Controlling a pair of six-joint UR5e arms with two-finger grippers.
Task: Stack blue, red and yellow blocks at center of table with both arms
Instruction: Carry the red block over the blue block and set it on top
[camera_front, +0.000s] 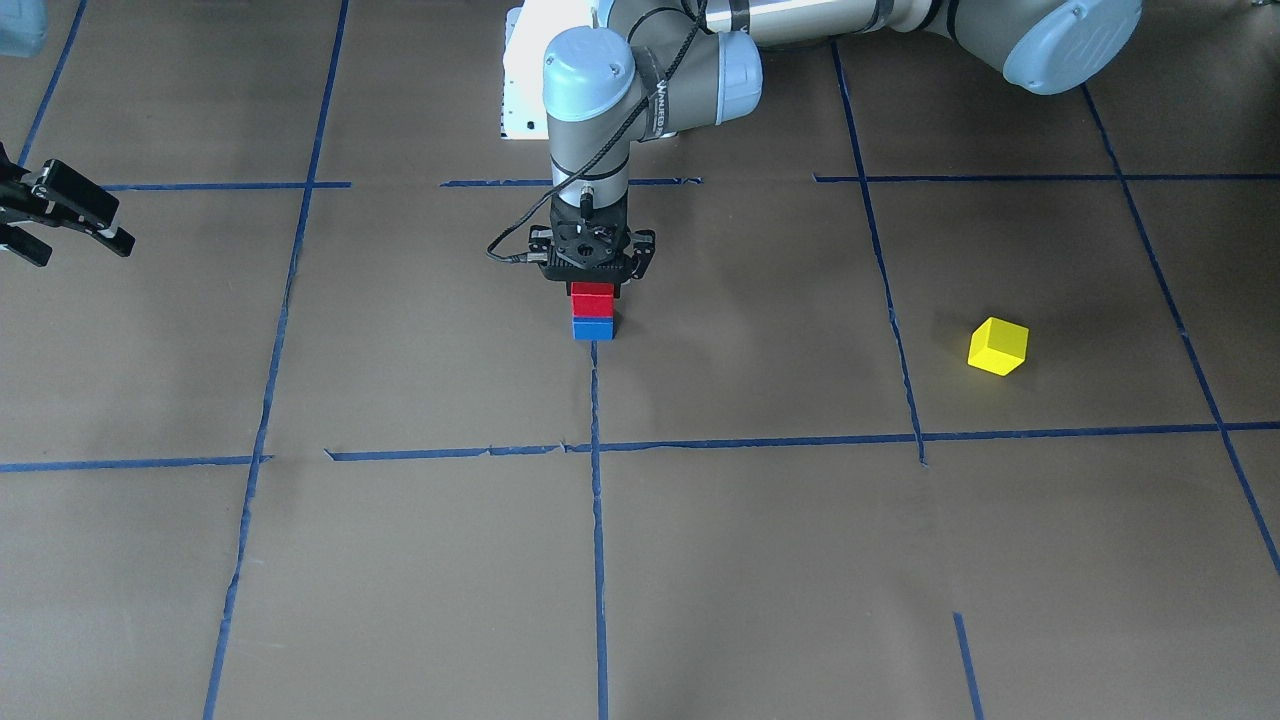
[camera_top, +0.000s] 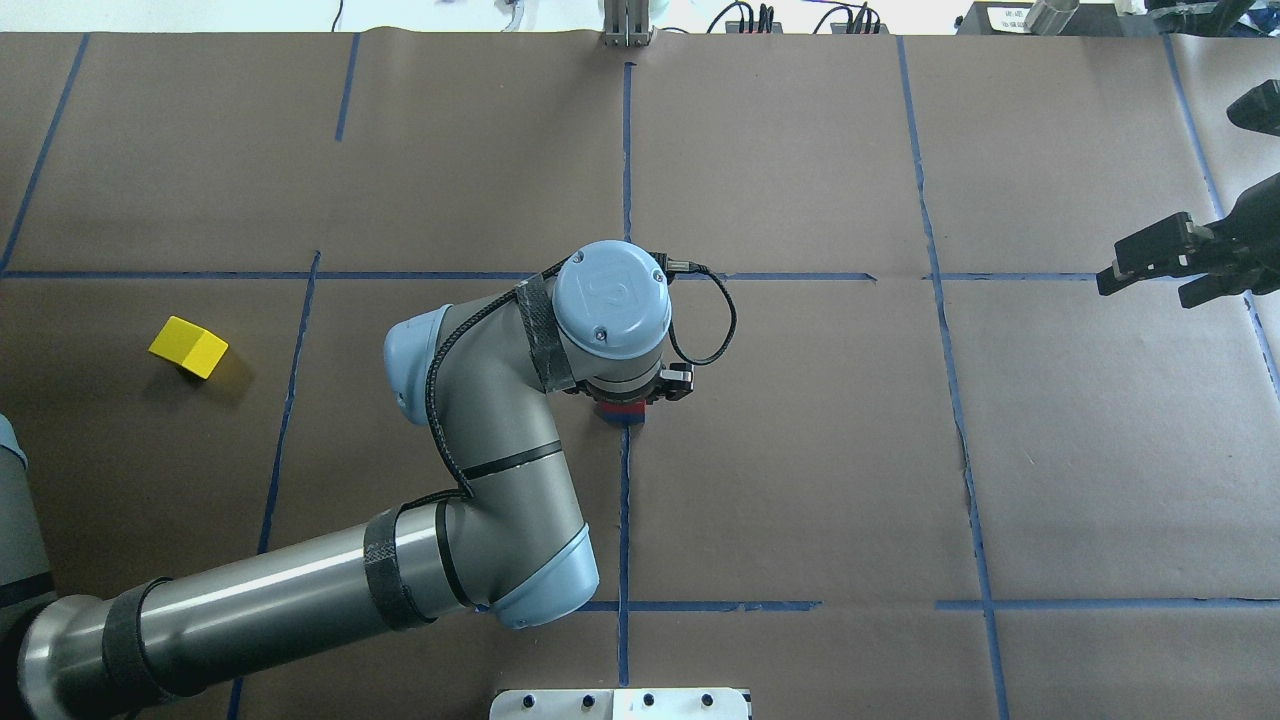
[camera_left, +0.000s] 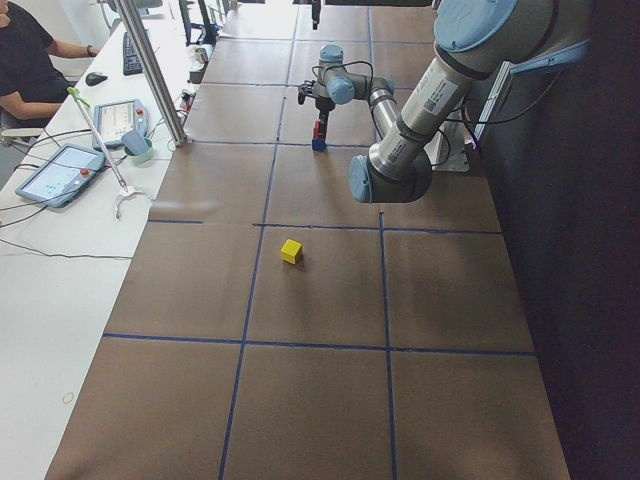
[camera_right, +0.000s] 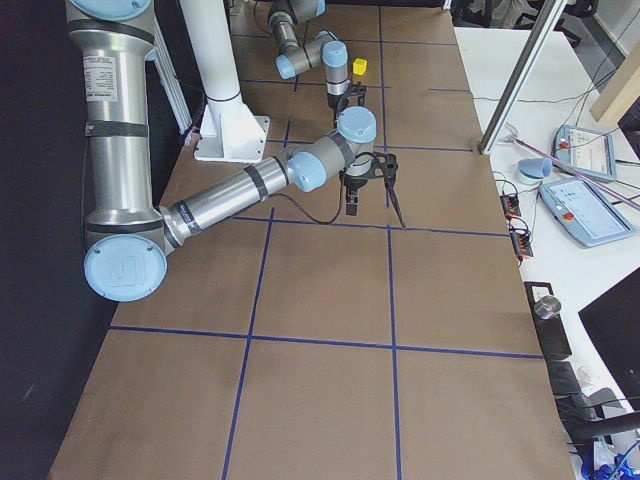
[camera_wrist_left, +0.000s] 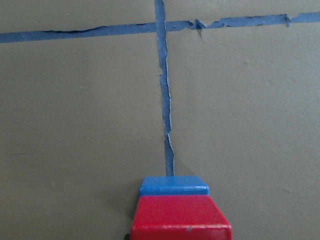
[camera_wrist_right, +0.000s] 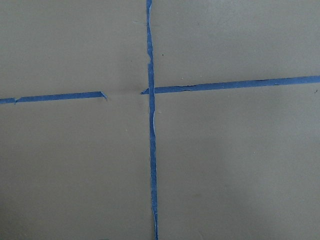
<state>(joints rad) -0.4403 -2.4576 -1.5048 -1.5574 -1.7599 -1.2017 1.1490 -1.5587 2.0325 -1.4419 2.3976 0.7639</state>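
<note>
Mid-frame on the blue-taped brown table (camera_front: 760, 560), left gripper (camera_front: 594, 286) pinches red block (camera_front: 590, 302) atop blue block (camera_front: 591, 329); right gripper (camera_front: 85, 250) hangs spread at front view's left edge.

Red block (camera_front: 591, 298) sits squarely on the blue block (camera_front: 592, 329) at the centre of the counter (camera_front: 760, 560). The left end effector (camera_front: 594, 287) stands upright directly over the red one, possibly gripping it. Yellow block (camera_front: 998, 346) lies alone, well to the left, turned askew to the counter's squares.
</note>
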